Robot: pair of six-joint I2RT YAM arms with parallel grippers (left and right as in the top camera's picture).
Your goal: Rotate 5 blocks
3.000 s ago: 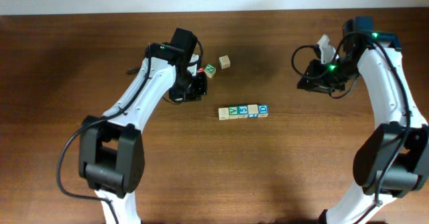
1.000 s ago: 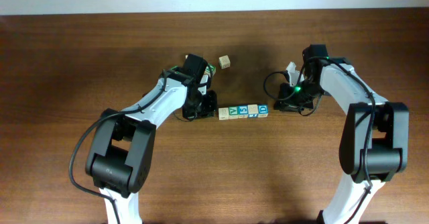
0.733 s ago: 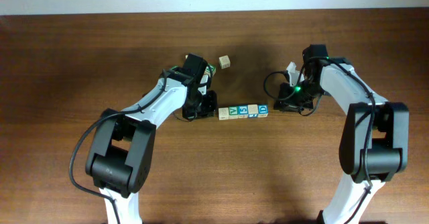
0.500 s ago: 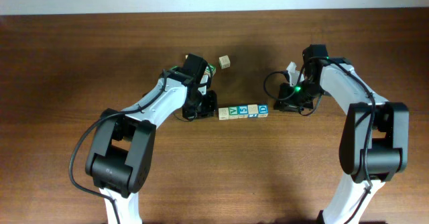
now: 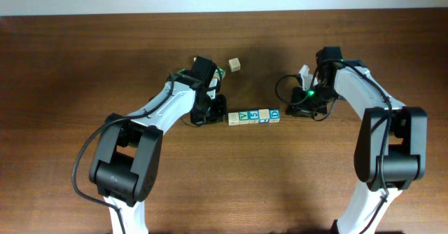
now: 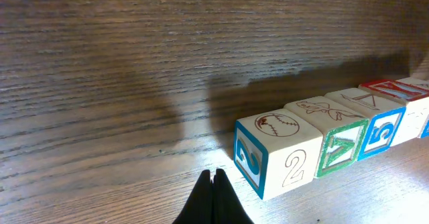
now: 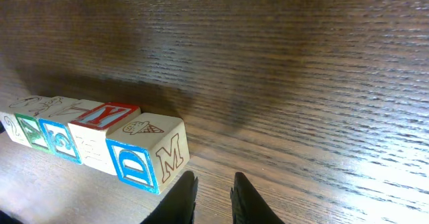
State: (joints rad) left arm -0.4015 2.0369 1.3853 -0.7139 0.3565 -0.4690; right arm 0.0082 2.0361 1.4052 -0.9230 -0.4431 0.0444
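**Row of five flanked at both ends, both grippers on its long axis**

Mid-table (image 5: 105,52): row of five blocks (image 5: 254,115), set face to face, long axis left to right in the overhead view.

Off the row's left end, in line with that axis: left gripper (image 5: 212,115), fingertips pressed fully together, holding nothing. From its wrist camera, shows the "2" block (image 6: 278,158) as the nearest, just ahead and to one side of the closed tips; looks near but apart, though cannot tell for sure.

Off the opposite end: right gripper (image 5: 297,112), fingers only a narrow slit apart, nothing between them. From its wrist camera, shows the "D" block (image 7: 144,160) as the nearest, just ahead and to one side, with a strip of bare wood between block and tips.

Puts each arm nearest its own end, with neither better placed for the middle.

Reads as a set-up for turning the row as one piece. Probably calls for pushes along the axis, inward at the two ends. Along the axis, would squeeze the blocks together. Risks buckling the row at a joint if the pushes are uneven.

Well behind the row, near the left arm: a loose pale cube (image 5: 234,64) and a green cube (image 5: 220,72), apart from the five.
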